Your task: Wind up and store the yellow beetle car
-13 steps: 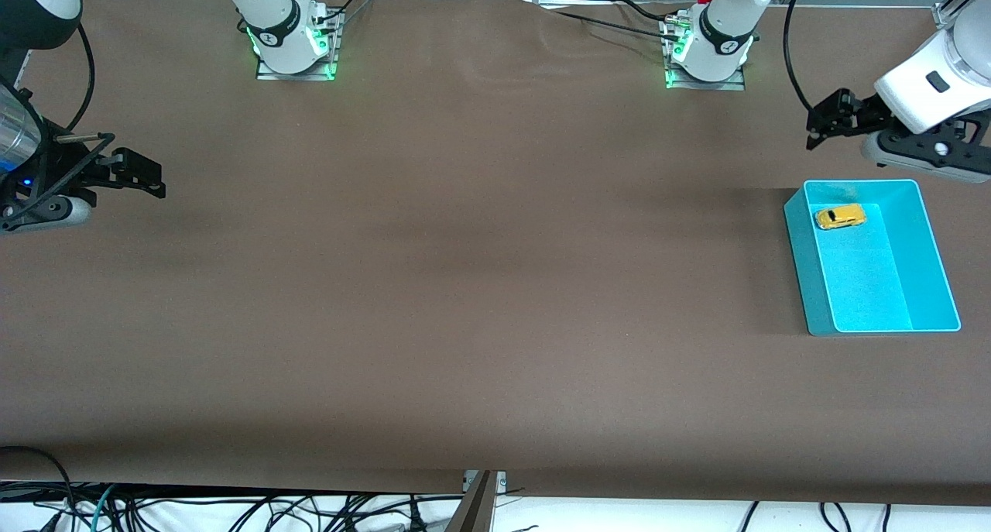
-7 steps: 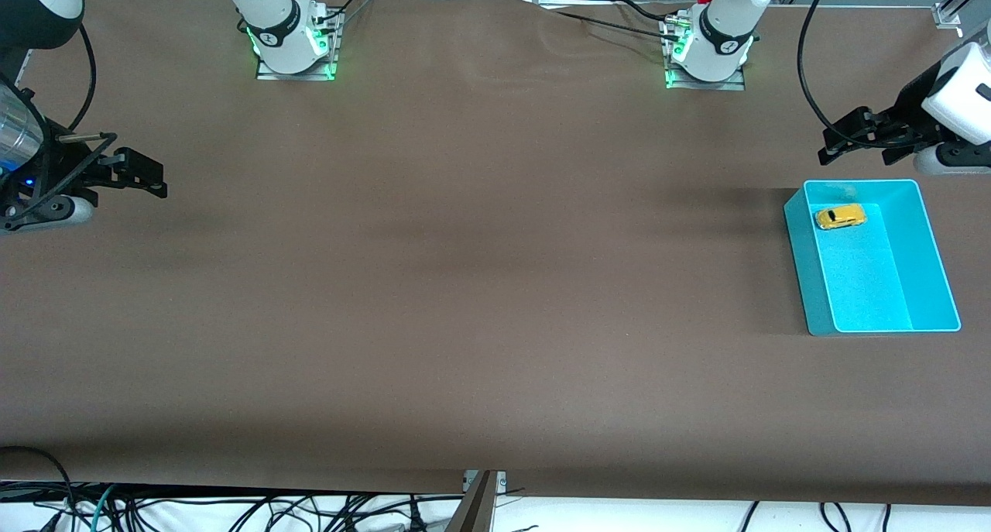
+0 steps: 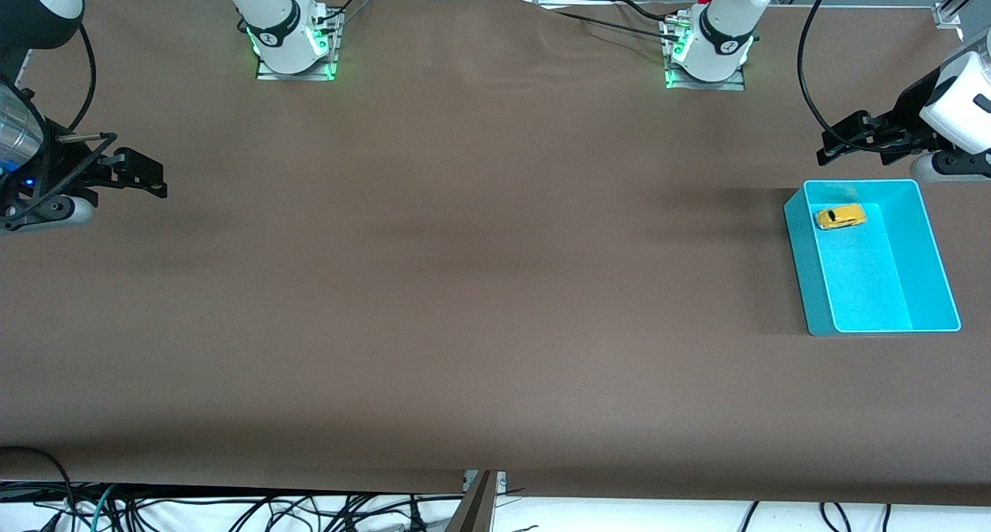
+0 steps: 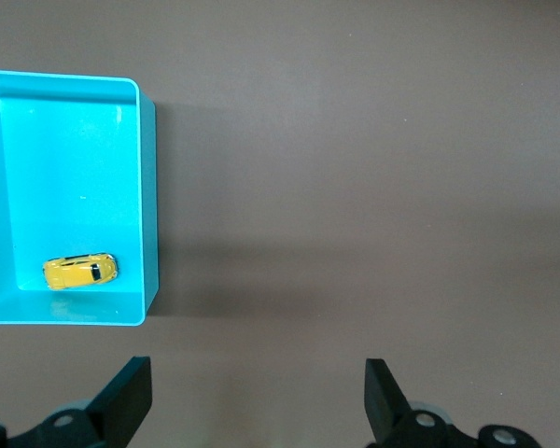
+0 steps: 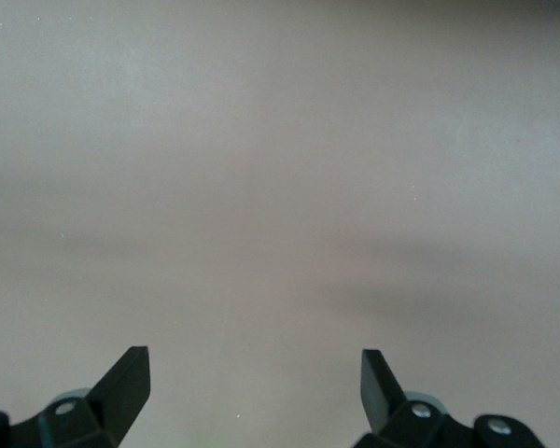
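Left gripper [image 3: 832,146], fingers spread wide and holding nothing, hung over bare table surface just off the cyan bin's [image 3: 937,261] wall that lies farthest from the front camera; in the left wrist view the same gripper [image 4: 257,401] showed its two dark fingertips [image 4: 131,392] well apart above the brown cloth. Yellow beetle car [image 3: 840,217] — seen also from the left wrist [image 4: 79,272] — lay inside the bin [image 4: 147,187] on the bin floor, tucked into the corner nearest the arm bases, close to the walls, at roughly the 11 o'clock position of the bin's interior as the front camera shows it. Whether the car touched a wall could not be told. Right gripper [image 3: 151,177] waited over the brown table [image 3: 464,284] at the right arm's end, well apart from the bin, at about 9 o'clock of the tabletop; its fingers [image 5: 126,378] — likewise parted and empty — framed only plain table surface [image 5: 280,187].
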`<move>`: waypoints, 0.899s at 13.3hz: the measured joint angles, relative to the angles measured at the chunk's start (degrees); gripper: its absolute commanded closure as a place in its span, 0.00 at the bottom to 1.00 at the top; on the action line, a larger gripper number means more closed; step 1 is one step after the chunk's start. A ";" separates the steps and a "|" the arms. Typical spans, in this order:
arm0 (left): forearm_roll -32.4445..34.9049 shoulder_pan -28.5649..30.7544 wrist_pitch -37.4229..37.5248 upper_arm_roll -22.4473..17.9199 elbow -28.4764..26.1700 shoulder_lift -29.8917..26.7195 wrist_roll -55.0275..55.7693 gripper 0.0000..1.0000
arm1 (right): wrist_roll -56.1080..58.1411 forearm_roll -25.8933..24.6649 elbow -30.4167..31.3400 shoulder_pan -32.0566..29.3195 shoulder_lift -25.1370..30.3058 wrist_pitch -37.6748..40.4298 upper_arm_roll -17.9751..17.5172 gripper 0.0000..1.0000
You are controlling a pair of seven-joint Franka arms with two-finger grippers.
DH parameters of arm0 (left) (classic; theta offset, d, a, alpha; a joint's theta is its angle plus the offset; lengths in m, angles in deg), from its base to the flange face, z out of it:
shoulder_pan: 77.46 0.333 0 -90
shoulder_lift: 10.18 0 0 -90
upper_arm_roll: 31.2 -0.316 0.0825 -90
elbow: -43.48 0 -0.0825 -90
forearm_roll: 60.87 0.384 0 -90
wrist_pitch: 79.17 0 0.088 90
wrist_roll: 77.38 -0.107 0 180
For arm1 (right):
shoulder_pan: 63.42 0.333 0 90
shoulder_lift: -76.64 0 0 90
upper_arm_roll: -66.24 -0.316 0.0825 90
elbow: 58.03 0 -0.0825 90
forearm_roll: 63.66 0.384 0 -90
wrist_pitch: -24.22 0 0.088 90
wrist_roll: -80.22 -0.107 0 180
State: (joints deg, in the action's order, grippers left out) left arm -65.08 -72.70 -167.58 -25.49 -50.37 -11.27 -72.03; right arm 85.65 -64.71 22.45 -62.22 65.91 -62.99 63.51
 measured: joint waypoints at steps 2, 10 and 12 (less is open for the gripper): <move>0.00 -0.19 0.11 0.00 0.55 0.59 0.07 0.00 | 0.00 0.00 0.00 0.00 0.00 0.00 0.00 0.00; 0.00 -2.49 0.25 -1.87 0.63 0.79 0.10 0.00 | 0.00 0.00 0.00 0.00 0.00 0.00 0.00 0.00; 0.00 -3.01 0.28 -2.42 0.63 0.79 0.10 0.00 | 0.00 0.00 0.00 0.00 0.00 0.00 0.00 0.00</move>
State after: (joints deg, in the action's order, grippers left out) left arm -65.08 -75.71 -167.30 -27.91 -49.74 -10.48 -71.93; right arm 85.65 -64.71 22.45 -62.22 65.91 -62.99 63.51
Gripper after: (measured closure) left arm 0.000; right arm 0.000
